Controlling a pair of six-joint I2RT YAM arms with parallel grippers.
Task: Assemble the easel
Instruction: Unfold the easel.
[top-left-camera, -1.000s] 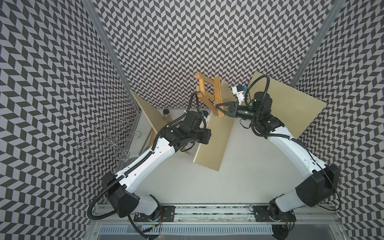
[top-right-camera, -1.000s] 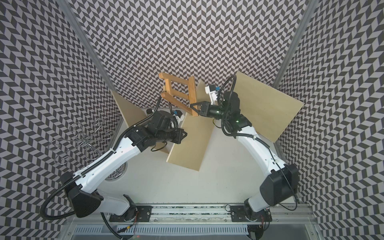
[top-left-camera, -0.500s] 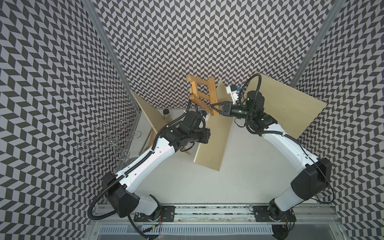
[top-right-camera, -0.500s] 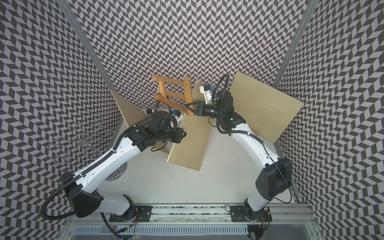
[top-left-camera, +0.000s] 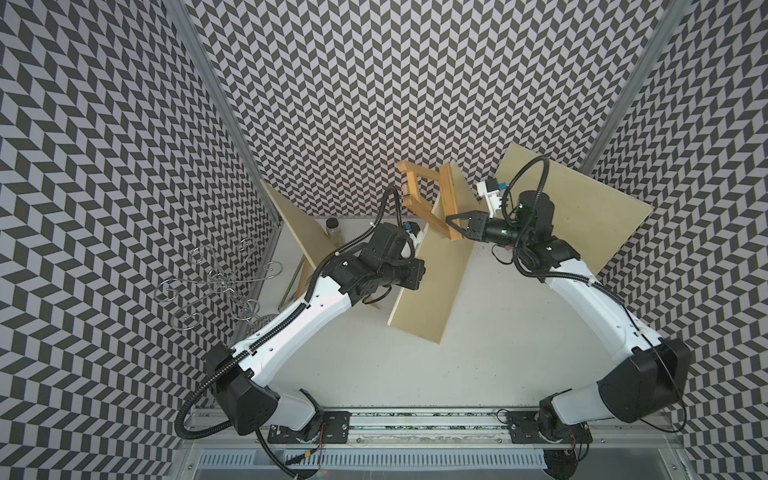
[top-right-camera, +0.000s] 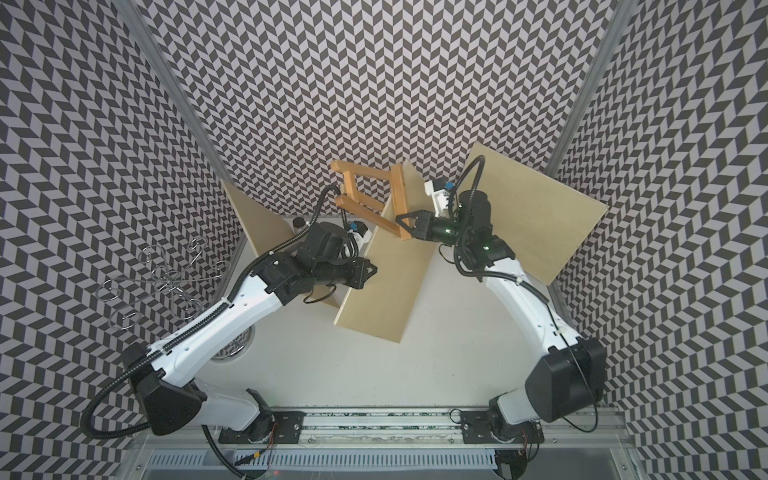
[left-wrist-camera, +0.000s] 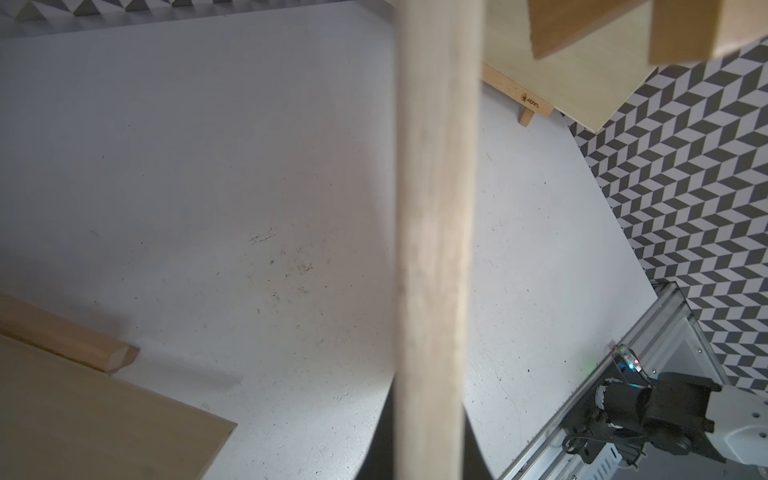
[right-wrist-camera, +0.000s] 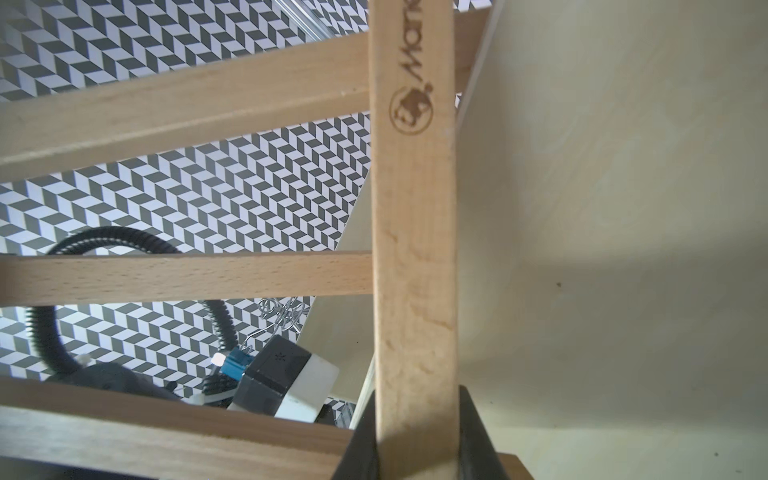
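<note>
In both top views my left gripper (top-left-camera: 420, 274) (top-right-camera: 371, 272) is shut on the long edge of a pale plywood board (top-left-camera: 432, 286) (top-right-camera: 386, 291), which slopes over the table's middle. The left wrist view shows that board's edge (left-wrist-camera: 436, 249) running straight out from between the jaws of the left gripper (left-wrist-camera: 428, 457). My right gripper (top-left-camera: 451, 226) (top-right-camera: 401, 226) is shut on one leg of the orange-brown easel frame (top-left-camera: 428, 195) (top-right-camera: 370, 195), held in the air above the board's far end. In the right wrist view the right gripper (right-wrist-camera: 417, 449) clamps the logo-stamped leg (right-wrist-camera: 415, 249). I cannot tell whether frame and board touch.
A second board (top-left-camera: 299, 220) leans on an easel at the back left, with a glass jar (top-left-camera: 333, 227) beside it. A larger board (top-left-camera: 582, 208) leans at the back right behind my right arm. A wire stand (top-left-camera: 220, 282) stands at the left wall. The arms' rail (top-left-camera: 415, 424) runs along the front.
The right gripper swung the easel frame to the left, then back to the right, turning it slightly. The left arm and its board have stayed put.
</note>
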